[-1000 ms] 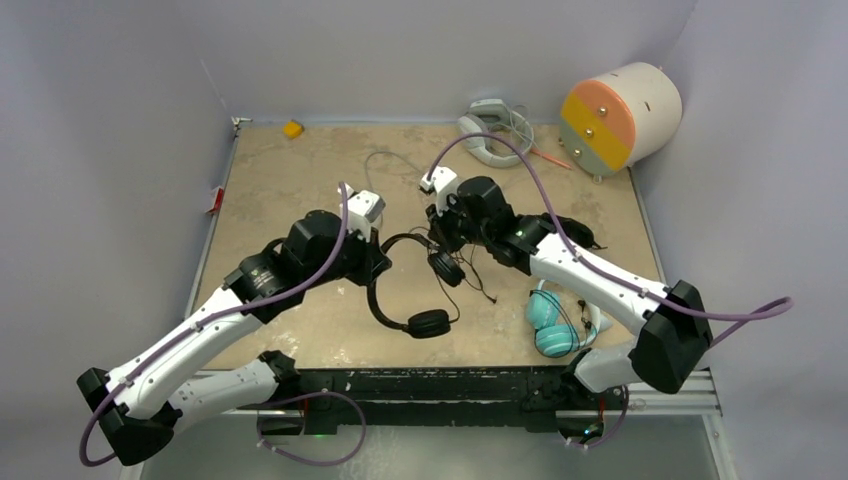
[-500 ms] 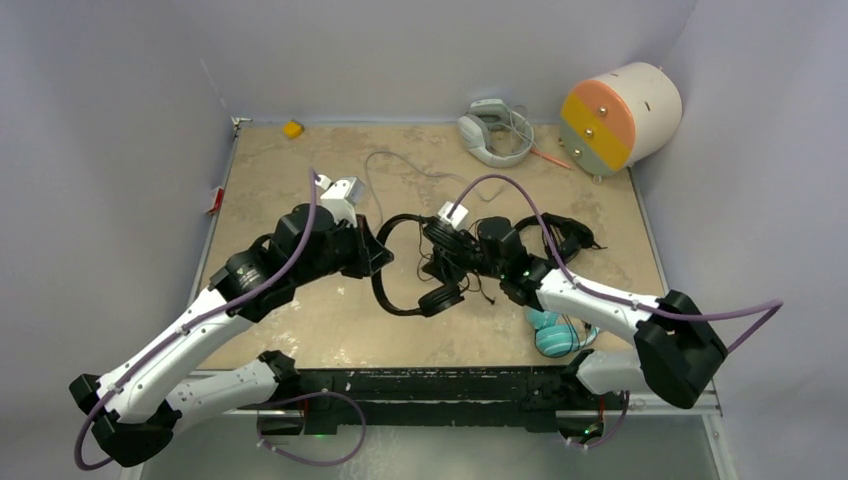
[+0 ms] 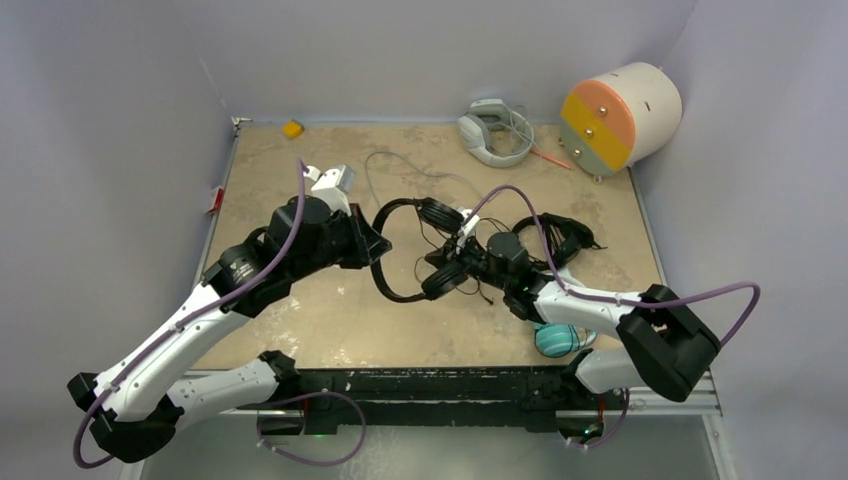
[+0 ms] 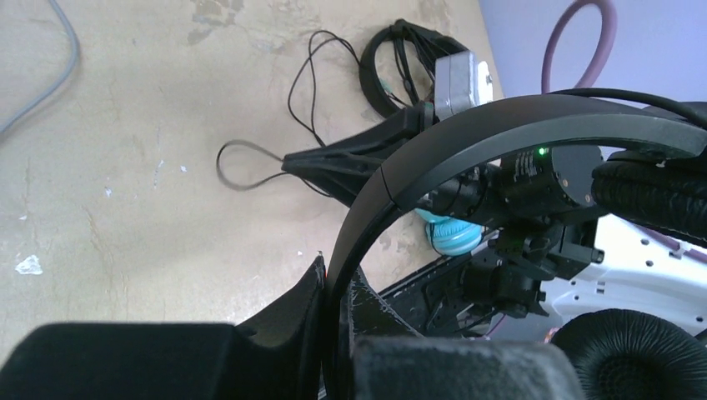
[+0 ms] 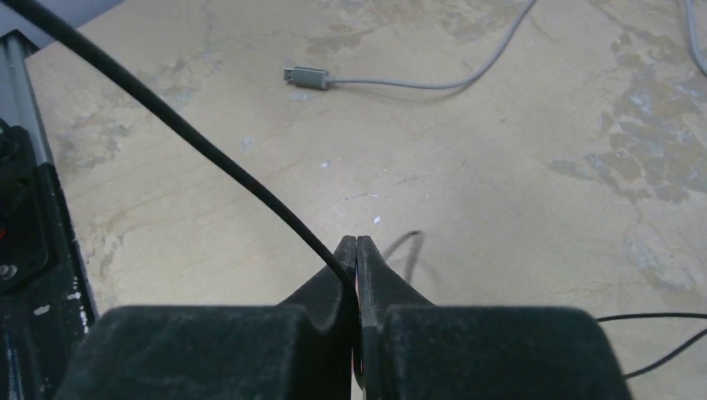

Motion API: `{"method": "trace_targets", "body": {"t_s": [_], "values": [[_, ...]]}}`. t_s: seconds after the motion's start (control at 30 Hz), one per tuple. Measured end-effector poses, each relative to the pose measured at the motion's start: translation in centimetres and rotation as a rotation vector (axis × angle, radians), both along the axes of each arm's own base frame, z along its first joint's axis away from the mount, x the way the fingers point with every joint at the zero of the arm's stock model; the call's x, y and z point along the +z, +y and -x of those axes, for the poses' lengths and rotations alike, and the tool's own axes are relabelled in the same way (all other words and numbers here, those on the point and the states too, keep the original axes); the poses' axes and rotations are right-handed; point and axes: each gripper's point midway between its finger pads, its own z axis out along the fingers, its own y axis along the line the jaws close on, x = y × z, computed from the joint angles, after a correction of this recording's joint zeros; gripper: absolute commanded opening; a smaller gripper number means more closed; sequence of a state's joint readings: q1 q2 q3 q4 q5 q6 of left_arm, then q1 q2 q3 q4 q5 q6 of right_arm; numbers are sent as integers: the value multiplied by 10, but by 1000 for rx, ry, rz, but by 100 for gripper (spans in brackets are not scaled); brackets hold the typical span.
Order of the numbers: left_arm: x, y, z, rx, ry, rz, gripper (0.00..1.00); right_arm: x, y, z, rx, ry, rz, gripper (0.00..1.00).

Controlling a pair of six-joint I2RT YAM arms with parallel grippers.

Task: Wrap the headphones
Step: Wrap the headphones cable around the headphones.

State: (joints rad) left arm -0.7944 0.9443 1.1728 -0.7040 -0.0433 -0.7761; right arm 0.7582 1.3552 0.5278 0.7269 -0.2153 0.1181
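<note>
One slim all-black pair of headphones [image 3: 388,290] is held off the table between the arms, with one ear cup [image 3: 438,212] far and one near. My left gripper [image 3: 378,246] is shut on its band [image 4: 467,142], which runs between the fingers in the left wrist view. My right gripper [image 3: 437,263] is shut on this pair's thin black cord [image 5: 192,133], just behind the near ear cup. A second black pair [image 3: 562,232] lies to the right. The teal ear cups [image 3: 557,339] show under the right arm at the front edge.
A grey-white headset [image 3: 490,132] and a cream cylinder with an orange and yellow face [image 3: 620,115] stand at the back right. A grey USB cable [image 5: 307,77] lies at back centre. A small yellow block [image 3: 292,128] sits at the back left.
The left gripper rose and turned the black pair, so its ear cups swung away from the front edge. The right gripper came toward the front with the cord.
</note>
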Motion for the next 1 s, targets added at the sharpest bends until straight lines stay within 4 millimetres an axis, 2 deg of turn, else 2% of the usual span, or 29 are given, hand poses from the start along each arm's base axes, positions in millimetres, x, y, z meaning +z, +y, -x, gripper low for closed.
{"method": "trace_targets", "body": {"t_s": [0.13,0.27,0.37,0.47,0.57,0.7,0.8,1.0], "values": [[6,7,-10,56,-15,0,0,4,13,16,50,-7,-15,0],[7,30,-40,168,-1,0,0,7,38,78,206,-29,-45,0],[1,50,-63,257,13,-29,0,9,40,105,271,-31,-92,0],[-6,57,-76,290,26,-74,0,17,42,115,293,-32,-116,1],[-10,62,-86,322,17,-115,0,31,46,128,335,-36,-143,6],[-8,79,-99,414,-31,-154,0,56,56,140,397,-18,-168,8],[-8,93,-109,482,-96,-192,0,72,62,142,418,7,-174,6],[-32,111,-116,463,-170,-370,0,106,74,140,424,85,-136,2]]}}
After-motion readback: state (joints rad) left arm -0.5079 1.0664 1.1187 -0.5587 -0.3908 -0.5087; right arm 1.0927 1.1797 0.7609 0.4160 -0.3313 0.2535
